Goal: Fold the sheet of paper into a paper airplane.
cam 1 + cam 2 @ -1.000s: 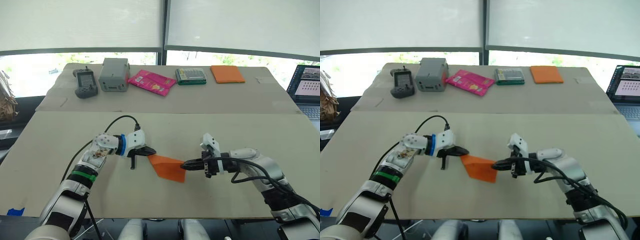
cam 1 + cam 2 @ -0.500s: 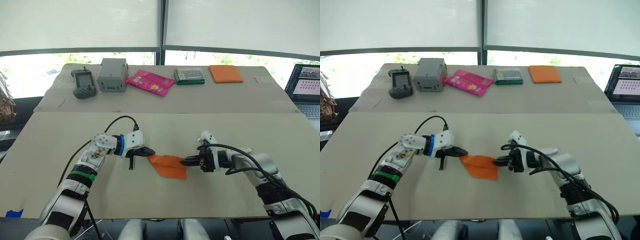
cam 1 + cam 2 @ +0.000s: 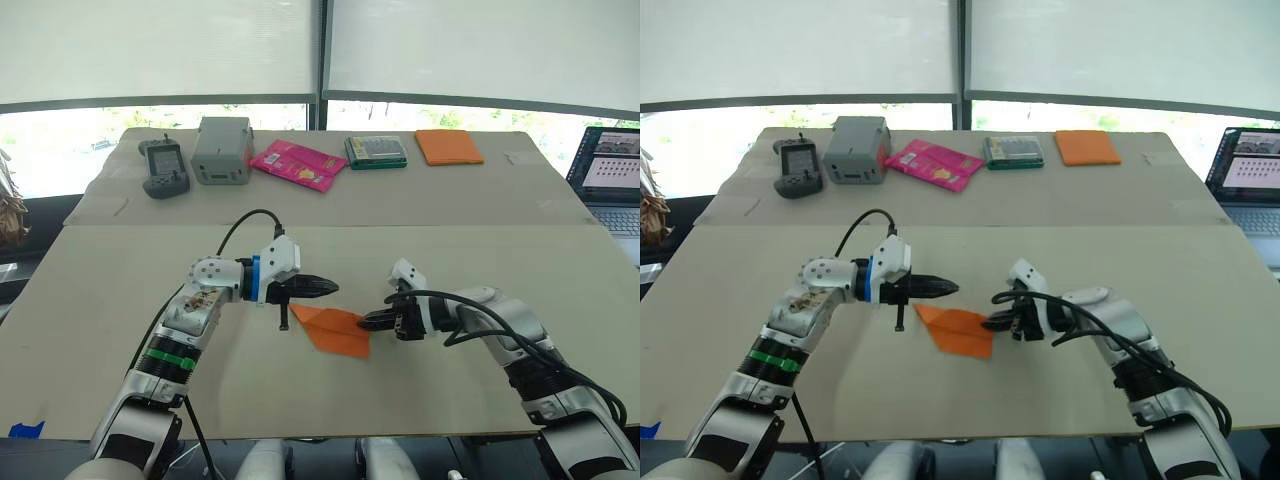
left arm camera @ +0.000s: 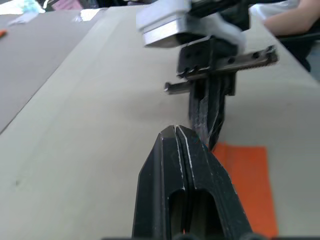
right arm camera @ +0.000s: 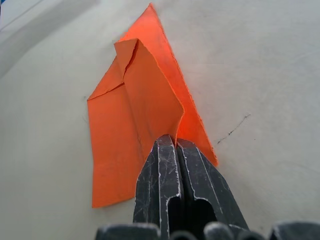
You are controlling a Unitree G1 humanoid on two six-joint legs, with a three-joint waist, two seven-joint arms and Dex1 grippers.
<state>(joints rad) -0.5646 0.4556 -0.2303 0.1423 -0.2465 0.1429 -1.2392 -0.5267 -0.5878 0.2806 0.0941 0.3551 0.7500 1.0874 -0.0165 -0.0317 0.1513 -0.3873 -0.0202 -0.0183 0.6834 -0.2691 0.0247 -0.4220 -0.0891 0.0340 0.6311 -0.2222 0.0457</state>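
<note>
Counter (image 3: 120, 300): two beige tops butted end to end; windows with drawn blinds behind.
Far row: remote (image 3: 164, 166), grey box (image 3: 223, 150), pink packet (image 3: 298, 164), green tin (image 3: 377, 152), orange pad (image 3: 449, 147).
Laptop (image 3: 606, 178): cut off at the frame edge.
Paper (image 3: 333, 328): folded, flat on the counter, between both hands.
Right hand (image 3: 368, 321): fingers pinched on the paper's right end.
Left hand (image 3: 328, 290): fingers pressed together, empty, tip above the paper's far corner.
Left tip: not touching the paper.

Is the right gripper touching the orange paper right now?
Touching. In the right wrist view the right gripper is shut on a raised fold of the sheet of paper.
</note>
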